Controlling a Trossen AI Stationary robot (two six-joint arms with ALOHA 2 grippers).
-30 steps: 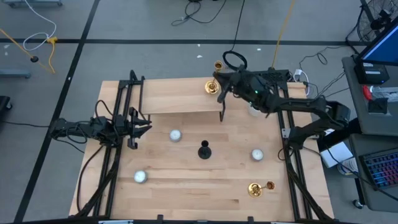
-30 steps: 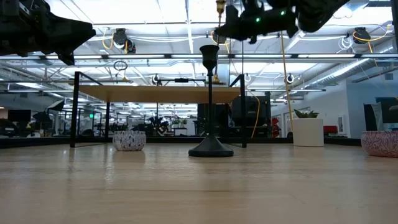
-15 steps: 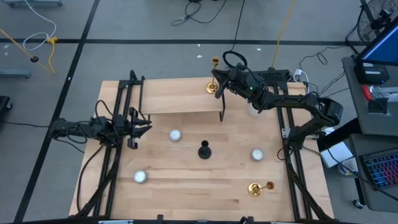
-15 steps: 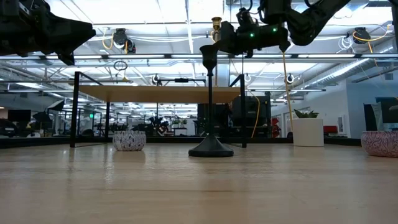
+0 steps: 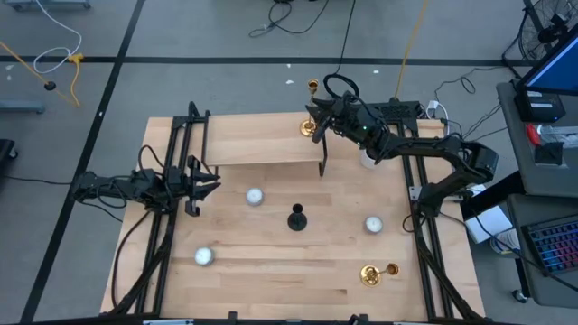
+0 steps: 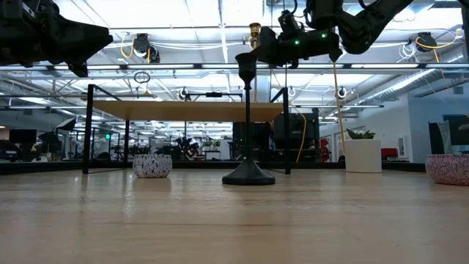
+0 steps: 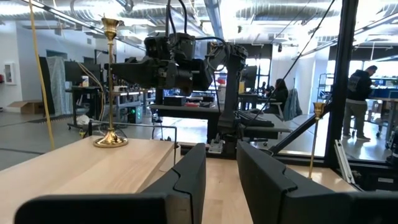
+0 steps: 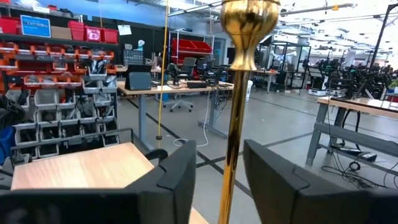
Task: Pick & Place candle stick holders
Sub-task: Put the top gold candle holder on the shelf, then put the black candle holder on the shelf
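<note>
Tall gold candle stick holder (image 5: 310, 122) stands upright on the raised wooden shelf (image 5: 262, 144) at the far side of the table (image 5: 271, 262), its round base planted near the shelf's right end. The right hand (image 5: 318, 119) is up there with it, fingers spread, the slim gold stem rising in the gap between them in the right wrist view (image 8: 239, 112); I cannot tell if either finger touches the stem. From the left wrist view the holder (image 7: 111, 87) is upright on the shelf with the right arm just behind it.

Out on the open table, the black candle stick holder (image 5: 296, 218) stands upright near the middle, dead centre in the low view (image 6: 248, 125). The second gold holder (image 5: 372, 273) stands near the front right corner.

Small white bowls dot the table: one (image 5: 255, 195) left of the black holder, one (image 5: 374, 224) right of it, one (image 5: 204, 256) front left.

The left hand (image 5: 209, 183) waits at the table's left edge, fingers parted, holding nothing.
</note>
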